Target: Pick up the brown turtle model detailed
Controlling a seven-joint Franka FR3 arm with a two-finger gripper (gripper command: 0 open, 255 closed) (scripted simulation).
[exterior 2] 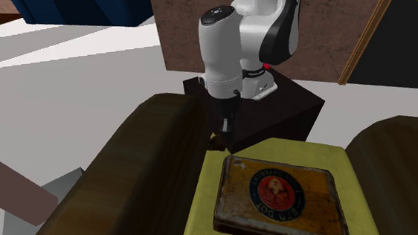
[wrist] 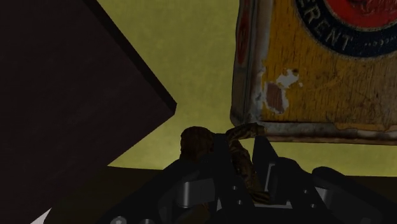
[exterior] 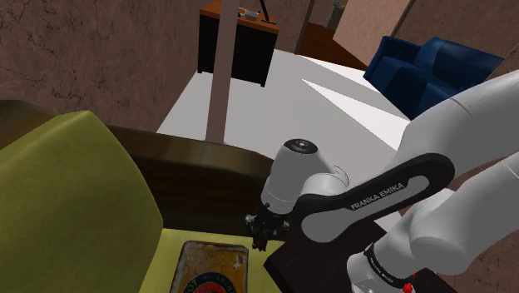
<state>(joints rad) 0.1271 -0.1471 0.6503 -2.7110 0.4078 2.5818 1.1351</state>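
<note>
- My pincer (wrist: 242,153) is drawn in narrow, and its two black fingers (wrist: 267,162) clasp the brown turtle model (wrist: 194,143) between them.
- In the wrist view, a mottled brown strip of the turtle runs up between my fingers. A rounded brown lump of it bulges out past one finger on the side away from the tin.
- The turtle sits at my fingertips, low over the yellow-green seat cushion (exterior 2: 276,146). I cannot tell whether it still touches the cushion.
- Just beyond the turtle lies an old yellow tin (exterior 2: 279,194), flat on the same cushion. It has worn paint along its rim and a round red-and-blue emblem on its lid.
- The end of the turtle comes right up to the tin's near edge. I cannot tell whether the two touch.
- In the second exterior view, my hand hangs straight down in the gap between the dark brown sofa arm (exterior 2: 150,154) and my dark stand (exterior 2: 292,104), at the cushion's corner.
- A blue sofa (exterior: 424,71) stands well apart across the pale floor.
</note>
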